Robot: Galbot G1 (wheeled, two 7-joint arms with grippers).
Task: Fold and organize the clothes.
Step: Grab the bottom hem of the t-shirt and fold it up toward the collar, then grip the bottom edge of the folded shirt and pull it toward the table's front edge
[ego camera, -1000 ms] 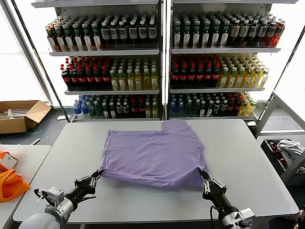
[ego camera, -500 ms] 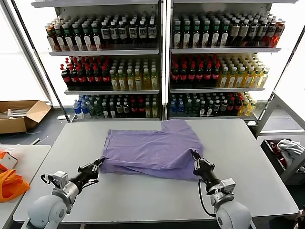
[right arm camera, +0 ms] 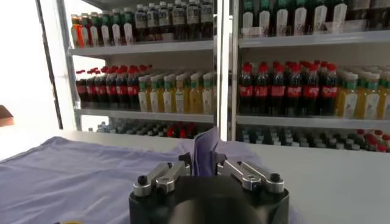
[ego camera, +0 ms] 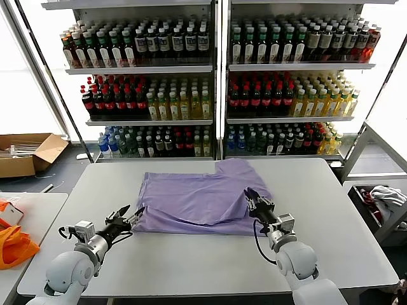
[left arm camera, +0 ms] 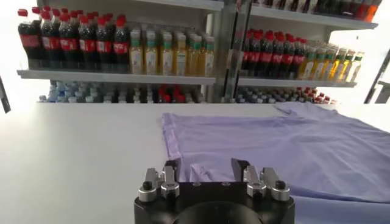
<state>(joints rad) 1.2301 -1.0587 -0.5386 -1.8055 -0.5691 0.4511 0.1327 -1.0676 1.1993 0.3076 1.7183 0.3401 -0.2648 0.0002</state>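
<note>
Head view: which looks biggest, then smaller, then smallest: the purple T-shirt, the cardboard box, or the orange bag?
1. T-shirt, clearly biggest.
2. Cardboard box.
3. Orange bag, though the picture's edge cuts it off, so ranks two and three are unsure.

The clothes (ego camera: 200,202) are one lavender T-shirt lying on the grey surface (ego camera: 331,210), roughly in its middle. Its near edge is doubled back over the body, so a folded band runs along the side closest to the robot. One short sleeve juts out toward the shelves at the far right. The cloth lies mostly flat with soft wrinkles.
</note>
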